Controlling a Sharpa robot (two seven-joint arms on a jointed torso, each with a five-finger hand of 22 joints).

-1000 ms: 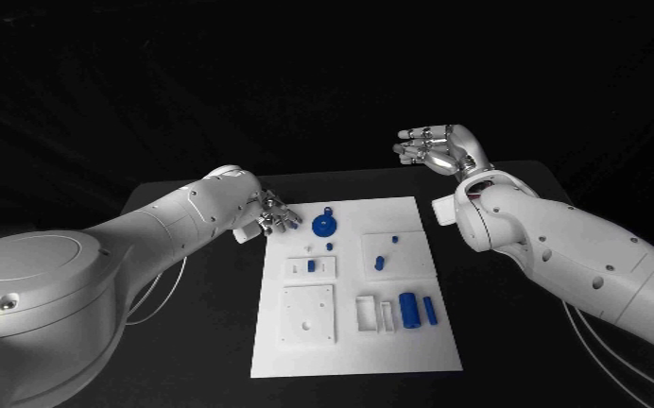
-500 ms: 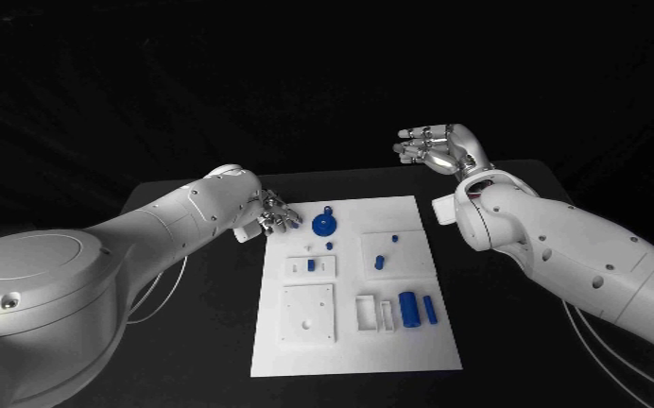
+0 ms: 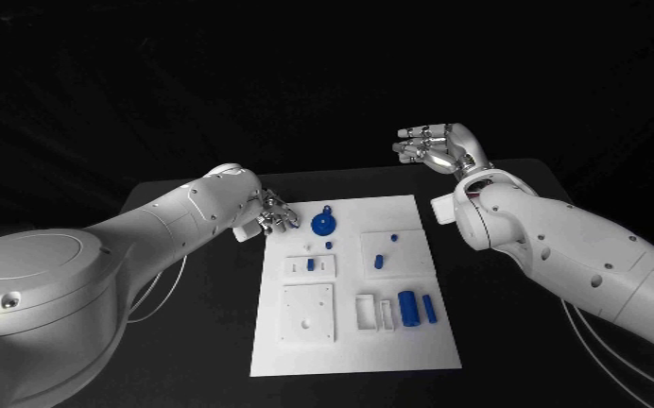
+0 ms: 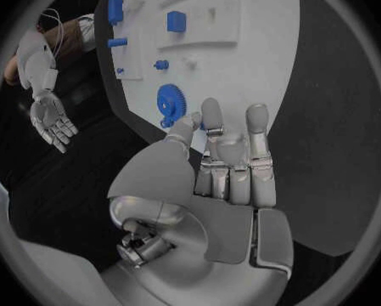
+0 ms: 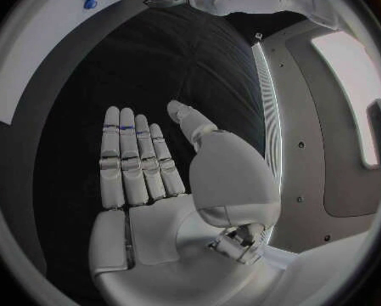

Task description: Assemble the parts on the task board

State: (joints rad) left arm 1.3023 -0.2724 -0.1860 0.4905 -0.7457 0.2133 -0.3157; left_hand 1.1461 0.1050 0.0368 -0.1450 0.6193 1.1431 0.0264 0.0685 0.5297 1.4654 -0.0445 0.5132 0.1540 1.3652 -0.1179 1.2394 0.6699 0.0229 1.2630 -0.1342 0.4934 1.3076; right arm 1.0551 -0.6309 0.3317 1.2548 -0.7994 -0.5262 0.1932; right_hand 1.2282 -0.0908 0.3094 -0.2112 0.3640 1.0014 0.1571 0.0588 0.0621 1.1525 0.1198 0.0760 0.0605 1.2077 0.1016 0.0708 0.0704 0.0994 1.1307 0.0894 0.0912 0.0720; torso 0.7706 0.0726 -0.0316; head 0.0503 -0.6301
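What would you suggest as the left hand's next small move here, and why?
Probably a short lift to check the fingers' grip. The left hand is nearly closed at the task board edge right beside the gear, most likely holding a small blue part, while the right hand is raised open, well away from the parts.

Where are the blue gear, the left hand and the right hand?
blue gear (image 3: 323,227), head view, its round face.
left hand (image 3: 277,216), head view, fingers beside the gear.
right hand (image 5: 160,173), right wrist view, open palm.
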